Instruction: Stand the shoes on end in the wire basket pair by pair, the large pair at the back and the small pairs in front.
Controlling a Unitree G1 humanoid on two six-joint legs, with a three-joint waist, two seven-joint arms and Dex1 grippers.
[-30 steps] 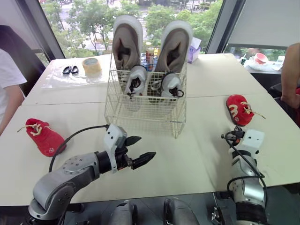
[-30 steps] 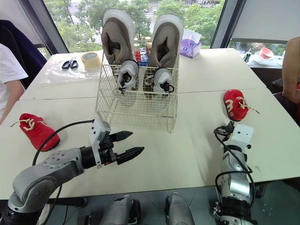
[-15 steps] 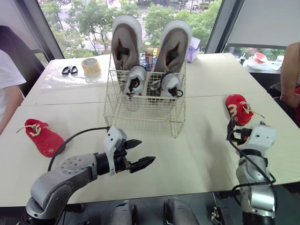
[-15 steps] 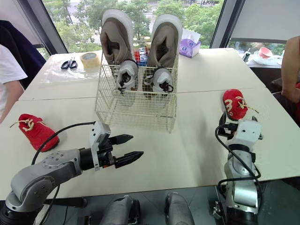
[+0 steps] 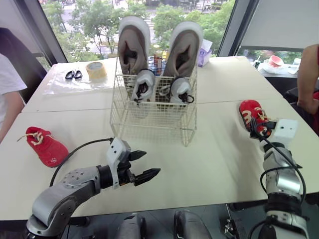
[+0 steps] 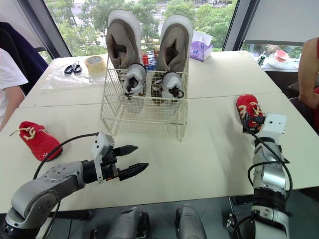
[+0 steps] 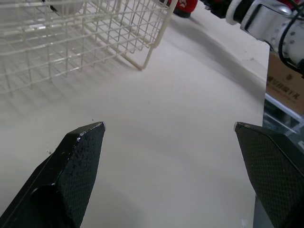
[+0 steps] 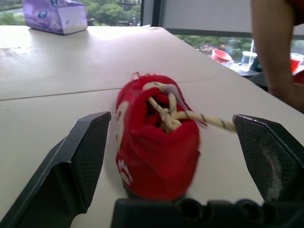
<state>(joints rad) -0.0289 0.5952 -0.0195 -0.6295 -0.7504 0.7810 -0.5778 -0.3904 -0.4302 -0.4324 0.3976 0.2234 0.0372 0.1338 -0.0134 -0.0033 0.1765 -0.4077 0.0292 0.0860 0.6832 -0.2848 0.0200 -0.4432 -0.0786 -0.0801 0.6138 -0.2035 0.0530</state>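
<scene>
A cream wire basket [image 5: 149,122] is seen in the upper middle of the head views, on the white bench [image 5: 214,159]. Two large grey-brown shoes [image 5: 133,47] are stood on end along its back, and two small grey-and-white shoes [image 5: 144,84] are stood just in front of them. The order asked for is thus met, and room at the front is judged to be reserved for the last pair. That pair is counted as two small red lace-up shoes, both lying on the bench outside the basket: the left red shoe [image 5: 46,145] at the middle left, well apart from the basket, and the right red shoe [image 5: 253,113] at the middle right. The right claw [image 8: 171,121] is held spread with one black finger on either side of the right red shoe, not yet pressed against it, presumably so that it can be closed on the shoe's sides. The left claw [image 5: 142,165] is also held spread, above bare bench in the lower left, pinching nothing and apart from the left red shoe. In all, six shoes are counted, four in the basket and two out, with one basket and two claws. A pair of black scissors [image 5: 75,74] and a roll of tape [image 5: 97,69] are seen at the upper left.
</scene>
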